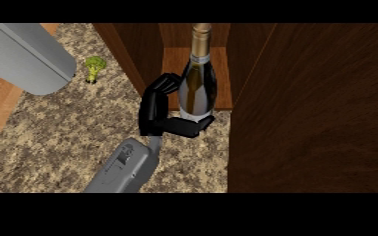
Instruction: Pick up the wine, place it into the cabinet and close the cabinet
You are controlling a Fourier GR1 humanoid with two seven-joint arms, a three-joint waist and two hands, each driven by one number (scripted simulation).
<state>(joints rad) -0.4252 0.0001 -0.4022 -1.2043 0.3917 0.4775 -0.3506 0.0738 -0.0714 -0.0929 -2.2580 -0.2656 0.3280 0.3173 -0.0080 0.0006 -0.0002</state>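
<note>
The wine (197,80) stands upright at the open front of the cabinet (303,105), its long axis running up the view: gold-foiled neck toward the top, base toward the bottom, just over the shelf's (174,62) front edge where it meets the speckled desk (66,130). One hand (164,114) is curled round the bottle's lower body from the left, fingers against its side and thumb wrapped under the base; its grey forearm comes in from the lower edge. Which arm this is cannot be told for certain, though it looks like the left. The cabinet door (310,130) stands open at the right. A broccoli floret (93,68) sits on the desk, well left of the bottle.
</note>
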